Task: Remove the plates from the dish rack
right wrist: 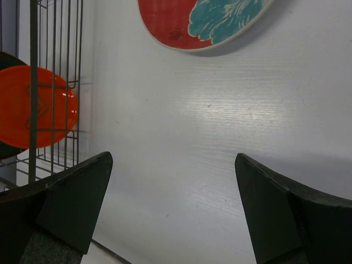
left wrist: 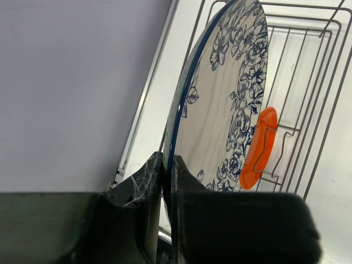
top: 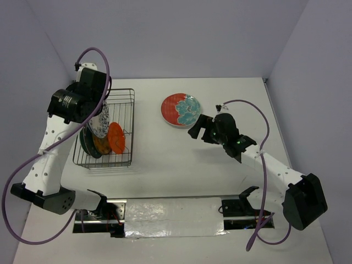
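Note:
The wire dish rack (top: 124, 99) stands at the left of the table. My left gripper (left wrist: 166, 165) is shut on the rim of the white-and-blue patterned plate (left wrist: 220, 104), which is lifted above the rack (left wrist: 308, 71); in the top view this plate (top: 101, 122) shows under the left wrist. The small orange plate (top: 116, 137) and a dark teal plate (top: 88, 144) stand in the rack. The red plate with teal flowers (top: 181, 109) lies flat on the table. My right gripper (top: 199, 128) is open and empty just below and right of it (right wrist: 203, 22).
Purple cables loop over both arms. A shiny metal strip (top: 170, 217) runs along the near table edge between the arm bases. Grey walls close in the left, back and right sides.

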Tool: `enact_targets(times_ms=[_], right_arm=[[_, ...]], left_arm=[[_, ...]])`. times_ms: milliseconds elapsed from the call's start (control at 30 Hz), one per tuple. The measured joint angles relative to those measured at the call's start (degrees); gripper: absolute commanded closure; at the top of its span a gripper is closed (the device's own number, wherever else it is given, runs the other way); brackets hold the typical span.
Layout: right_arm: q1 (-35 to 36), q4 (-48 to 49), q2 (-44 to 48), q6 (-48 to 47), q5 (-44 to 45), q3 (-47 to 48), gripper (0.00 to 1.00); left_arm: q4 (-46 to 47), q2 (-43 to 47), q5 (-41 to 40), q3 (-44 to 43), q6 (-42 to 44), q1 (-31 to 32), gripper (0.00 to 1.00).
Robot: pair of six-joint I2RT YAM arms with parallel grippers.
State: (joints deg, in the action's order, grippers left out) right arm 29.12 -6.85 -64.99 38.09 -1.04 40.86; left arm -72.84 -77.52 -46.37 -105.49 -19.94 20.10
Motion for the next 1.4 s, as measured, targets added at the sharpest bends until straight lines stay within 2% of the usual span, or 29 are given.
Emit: enact_targets(times_ms=[133,233,367,533,667,800,833,900,933,967,1000,1033,1100,1133,1200,1233,1267,1400], right_arm=[[0.0,0.63,0.07,-0.02,-1.57,0.04,0.0],[0.0,5.79,0.26,0.07,-8.28,-0.7,0.0],[0.72,18.78,0.42,2.49,-19.19,-3.3,0.0],[3.8,31.78,0.31,6.32,-28.09,-4.11,0.0],[5.33,33.73,0.31,7.04,-28.74,-3.26,0.0],[5.46,34.36,0.22,7.58,-28.57,-3.04,0.02],[5.46,35.1,0.02,7.98,-28.7,-3.04,0.05],[5.46,36.46,-0.39,8.66,-29.14,-3.04,0.19],[5.46,37.22,-0.63,8.98,-29.53,-3.04,0.42],[5.46,37.92,-0.9,9.2,-29.83,-3.04,0.54],[5.53,39.08,-1.14,10.08,-30.49,-3.06,0.7],[5.51,40.11,-1.27,11.39,-30.62,-3.19,0.98],[5.2,42.29,-1.22,13.11,-32.13,-3.65,1.0],[5.2,42.42,-1.11,13.97,-32.11,-3.74,1.0],[5.25,42.6,-1.11,14.19,-31.78,-3.91,1.0],[5.33,41.7,-1.01,13.84,-31.1,-3.91,1.0],[5.4,40.22,-1.01,13.29,-30.56,-3.89,1.0],[2.91,30.18,-1.99,12.83,-26.53,-3.89,1.0]], left_arm=[[-2.08,0.02,-0.02,-2.23,0.02,0.02,1.0],[-1.51,1.4,3.39,-2.6,0.26,-0.02,1.0],[4.61,8.87,15.69,2.93,-0.11,0.0,1.0],[15.06,21.94,33.75,15.58,-3.89,0.0,1.0],[22.23,27.08,44.85,24.22,-7.58,0.17,1.0],[28.87,27.12,53.66,29.05,-10.78,0.26,1.0],[30.75,26.84,55.74,30.29,-11.72,0.28,1.0],[33.2,26.56,58.55,31.87,-13.0,0.28,1.0],[34.42,26.51,59.76,32.59,-13.46,0.28,1.0],[35.26,26.51,60.72,33.09,-13.77,0.28,0.99],[36.06,26.51,61.42,33.55,-13.97,0.28,0.96],[36.59,26.51,61.16,33.92,-13.75,0.31,0.89],[37.27,26.6,59.84,34.71,-13.2,-0.48,0.78],[37.64,26.58,59.69,34.73,-13.42,-0.63,0.59],[37.75,26.71,58.66,34.64,-13.94,-0.28,0.27],[37.59,26.67,57.44,34.45,-14.23,-0.07,0.04],[37.11,26.45,56.0,33.9,-14.32,-0.02,0.0],[33.05,25.22,46.38,28.98,-14.53,0.15,0.0]])
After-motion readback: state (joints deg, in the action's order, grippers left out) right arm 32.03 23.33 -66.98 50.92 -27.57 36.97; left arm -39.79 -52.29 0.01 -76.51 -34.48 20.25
